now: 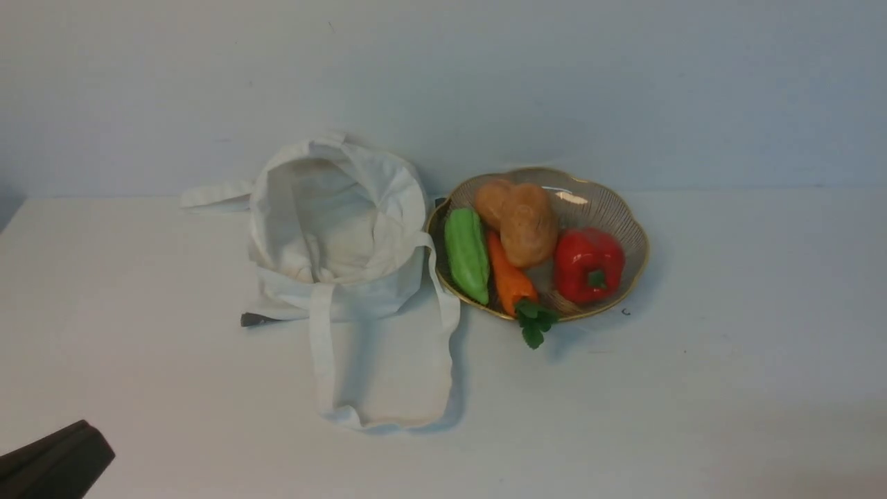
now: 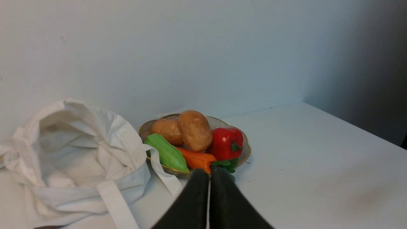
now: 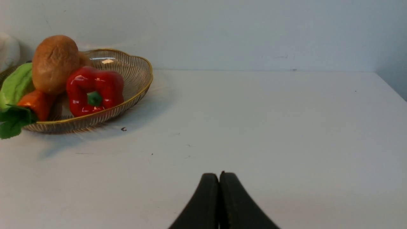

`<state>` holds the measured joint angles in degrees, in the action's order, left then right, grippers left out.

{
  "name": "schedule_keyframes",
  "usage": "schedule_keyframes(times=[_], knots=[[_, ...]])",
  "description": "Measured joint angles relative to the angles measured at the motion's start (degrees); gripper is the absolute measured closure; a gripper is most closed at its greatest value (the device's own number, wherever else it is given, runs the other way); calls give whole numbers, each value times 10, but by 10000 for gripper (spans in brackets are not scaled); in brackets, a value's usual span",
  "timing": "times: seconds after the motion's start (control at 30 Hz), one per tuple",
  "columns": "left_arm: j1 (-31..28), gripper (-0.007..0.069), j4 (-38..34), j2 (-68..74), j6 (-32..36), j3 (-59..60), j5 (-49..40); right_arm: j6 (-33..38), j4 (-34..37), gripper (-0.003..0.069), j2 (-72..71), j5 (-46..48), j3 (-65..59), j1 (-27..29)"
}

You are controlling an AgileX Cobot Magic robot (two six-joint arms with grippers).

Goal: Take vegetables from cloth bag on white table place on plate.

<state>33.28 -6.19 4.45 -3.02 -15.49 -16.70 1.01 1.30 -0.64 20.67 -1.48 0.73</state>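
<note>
Clenched at the left gripper, with fingertips drawn together near the bottom edge of the left wrist view. Clenched too at the right gripper, with its tips side by side in the right wrist view. Both well apart from the plate, set toward the far side of the white table, just to the right of the cloth bag. Within the plate, together: a tan-brown potato, leaning against and partly covering a second potato farther back. To the left of both, a ridged green vegetable lying lengthwise along the side nearest the bag. Between green vegetable and front potato, an orange carrot, slanting toward the robot, with green leaves hanging over the near rim. To the right of the carrot, a glossy red bell pepper, with its green stem turned toward the robot. Over at the bag, slumped and wrinkled, with mouth gaping and pale inner folds showing. From its near side, a long strap looped out across the tabletop, passing close by the plate's left rim. From its left side, another strap reaching outward. Behind everything, a pale wall.
</note>
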Motion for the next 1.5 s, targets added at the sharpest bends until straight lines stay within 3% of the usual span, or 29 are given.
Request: schedule_keyframes(times=[0.43,0.6,0.73,1.0,1.13,1.5], knots=[[0,629,0,0,0,0,-1,0,0,674,0,0,0,0],[-9,629,2,0,49,37,1,0,0,674,0,0,0,0],[-47,629,2,0,83,77,17,0,0,674,0,0,0,0],[-223,629,2,0,96,159,22,0,0,674,0,0,0,0],[-273,629,2,-30,96,172,20,0,0,674,0,0,0,0],[-294,629,24,-50,94,172,-43,0,0,674,0,0,0,0]])
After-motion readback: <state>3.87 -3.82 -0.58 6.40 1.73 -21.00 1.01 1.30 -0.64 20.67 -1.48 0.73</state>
